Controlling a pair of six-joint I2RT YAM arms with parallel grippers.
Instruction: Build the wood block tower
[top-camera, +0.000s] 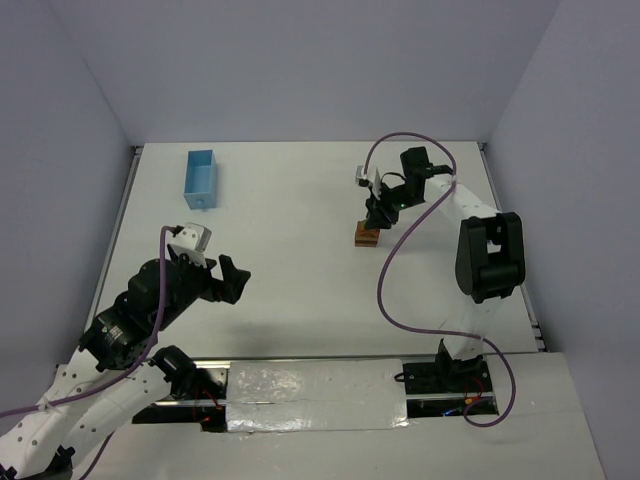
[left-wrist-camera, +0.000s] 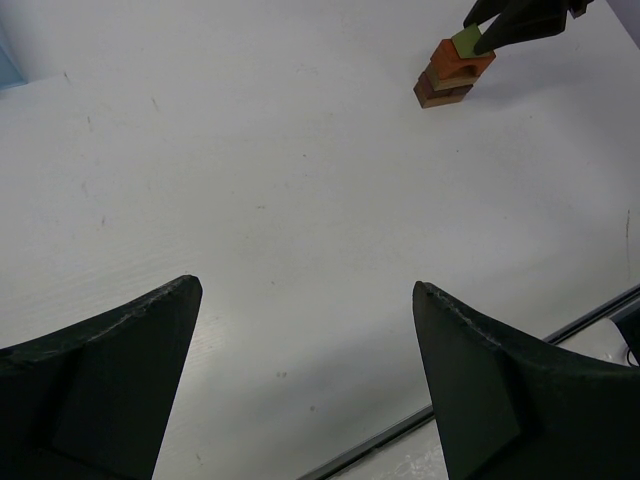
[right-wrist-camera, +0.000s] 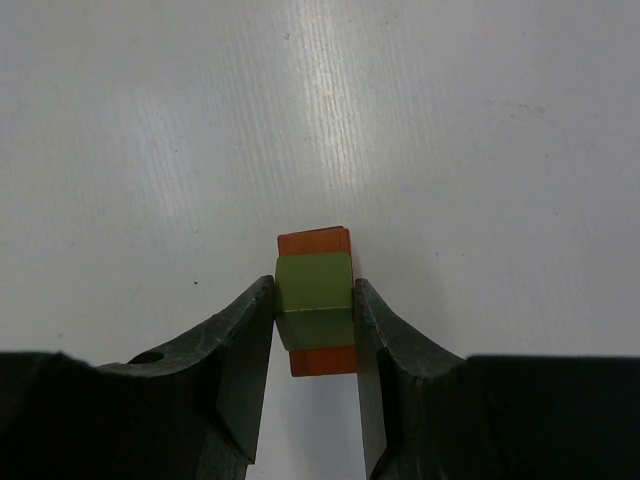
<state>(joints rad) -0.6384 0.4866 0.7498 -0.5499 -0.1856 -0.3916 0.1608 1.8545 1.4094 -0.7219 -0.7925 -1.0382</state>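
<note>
Clenched around the olive-green piece (right-wrist-camera: 315, 312), my right claw (right-wrist-camera: 314, 286) has one finger pressed flat against each side of it. The green piece sits at the very top of the wood block tower (left-wrist-camera: 452, 72), directly over the orange-red arch (right-wrist-camera: 314, 240), whose ends stick out beyond it on the far and near sides in my right wrist view. I cannot tell whether its weight is fully on the arch or partly in my grip. Below the arch, the left wrist view shows a tan block and a dark brown block (left-wrist-camera: 443, 97) at the base, stacked a little askew.

The tower stands on the white table (top-camera: 300, 250), in its far right part, in front of my right arm. A purple cable (top-camera: 385, 280) loops from that arm toward the near edge.

My left claw (left-wrist-camera: 305, 288) is released, its fingers spread wide and grasping nothing, hanging above bare table on the near left, well apart from the tower. A light blue box (top-camera: 201, 178) lies at the far left.
</note>
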